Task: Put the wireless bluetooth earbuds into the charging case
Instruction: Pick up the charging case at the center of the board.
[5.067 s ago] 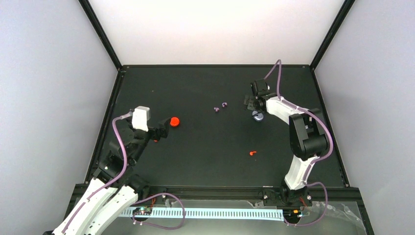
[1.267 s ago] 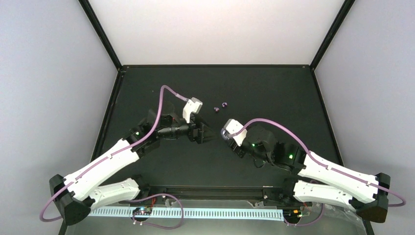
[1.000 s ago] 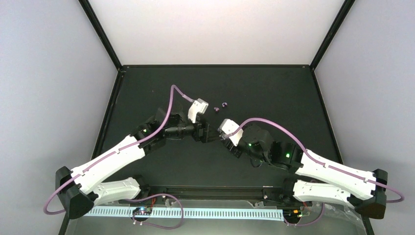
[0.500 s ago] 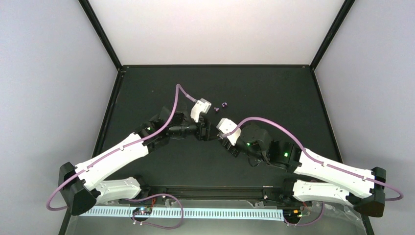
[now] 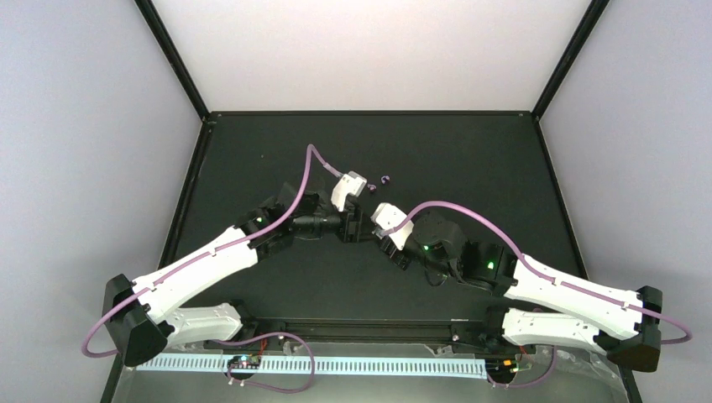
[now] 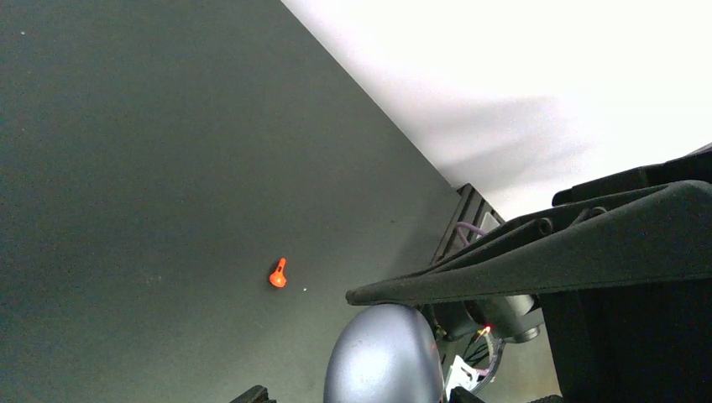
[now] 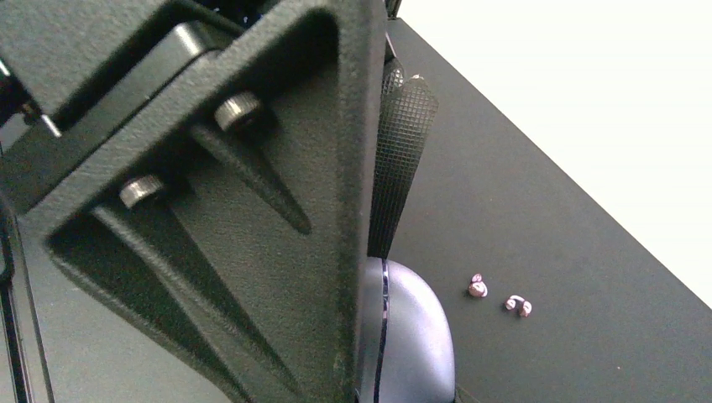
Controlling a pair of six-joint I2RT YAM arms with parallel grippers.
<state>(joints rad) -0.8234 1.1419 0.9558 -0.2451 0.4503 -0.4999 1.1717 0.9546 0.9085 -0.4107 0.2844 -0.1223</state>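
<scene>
- We see the right gripper at the middle of the table, nose to nose with the left gripper. The two tools all but touch in the top view.
- We read the right gripper as clamped on the charging case. In the left wrist view the case's rounded end rises from the bottom edge, with a dark tip on either side of it and the table well behind.
- We cannot tell whether the left gripper has closed onto anything. Its two finger tips show on either side of the case, and the long black bar slanting across just above the case is the right gripper.
- In the right wrist view a broad black bracket with two screw heads fills the left side. A meshed pad runs down its edge to the case.
- We see a thin seam running down the case there, and its lid looks shut. From above, the case is hidden between the two tools.
- The two earbuds lie side by side on the table just beyond the case, close together but apart, neither in a gripper.
- From above we find them just to the right of the left gripper's white wrist camera.
- A small red bit lies alone on the table, well apart from the case.
</scene>
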